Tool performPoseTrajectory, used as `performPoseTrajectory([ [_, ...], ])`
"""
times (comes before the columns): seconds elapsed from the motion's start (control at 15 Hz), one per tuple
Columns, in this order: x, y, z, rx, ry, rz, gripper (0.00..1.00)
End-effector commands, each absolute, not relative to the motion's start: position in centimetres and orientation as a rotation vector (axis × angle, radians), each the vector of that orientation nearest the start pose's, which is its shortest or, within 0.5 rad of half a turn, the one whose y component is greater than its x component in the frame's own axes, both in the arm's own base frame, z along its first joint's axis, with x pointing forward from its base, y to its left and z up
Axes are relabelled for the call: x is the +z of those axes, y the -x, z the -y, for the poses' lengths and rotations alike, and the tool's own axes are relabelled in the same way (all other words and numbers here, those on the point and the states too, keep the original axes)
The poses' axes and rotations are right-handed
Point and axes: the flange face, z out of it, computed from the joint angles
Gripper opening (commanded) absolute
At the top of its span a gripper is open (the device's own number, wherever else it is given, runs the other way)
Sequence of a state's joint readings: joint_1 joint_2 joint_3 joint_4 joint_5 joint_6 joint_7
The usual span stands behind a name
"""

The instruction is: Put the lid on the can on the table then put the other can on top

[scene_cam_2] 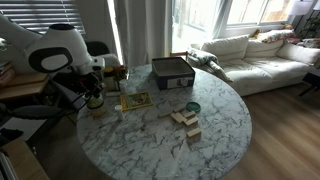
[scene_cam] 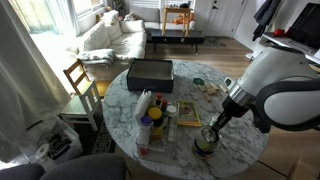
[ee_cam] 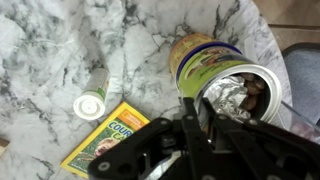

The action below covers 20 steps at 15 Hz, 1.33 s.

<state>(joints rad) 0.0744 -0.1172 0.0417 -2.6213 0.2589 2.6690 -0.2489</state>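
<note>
Arm bent over the tin at the counter's edge

The round marbled counter (scene_cam_2: 150, 140) fills the middle of both exterior views; the black box (scene_cam: 150, 72) sits toward its upper edge. The gripper (scene_cam: 215, 123) hangs low at lower right, just above the tin. In the wrist view, upper right, the other can (ee_cam: 195, 55) shows its olive side with the blue-purple lid as a band against it; the can, pale-rimmed, lies just below, touching the dark jaws. The jaws are clamped on the can's rim.
</note>
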Motion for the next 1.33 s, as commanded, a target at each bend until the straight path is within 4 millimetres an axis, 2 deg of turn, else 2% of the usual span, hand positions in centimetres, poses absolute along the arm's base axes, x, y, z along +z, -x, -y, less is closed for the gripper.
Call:
performPoseTrajectory([
  [0.0,30.33,-44.02,-4.86,-0.230,2.986,0.248,0.03],
  [1.27,29.60,-44.52,-4.31,-0.256,2.998,0.196,0.03],
])
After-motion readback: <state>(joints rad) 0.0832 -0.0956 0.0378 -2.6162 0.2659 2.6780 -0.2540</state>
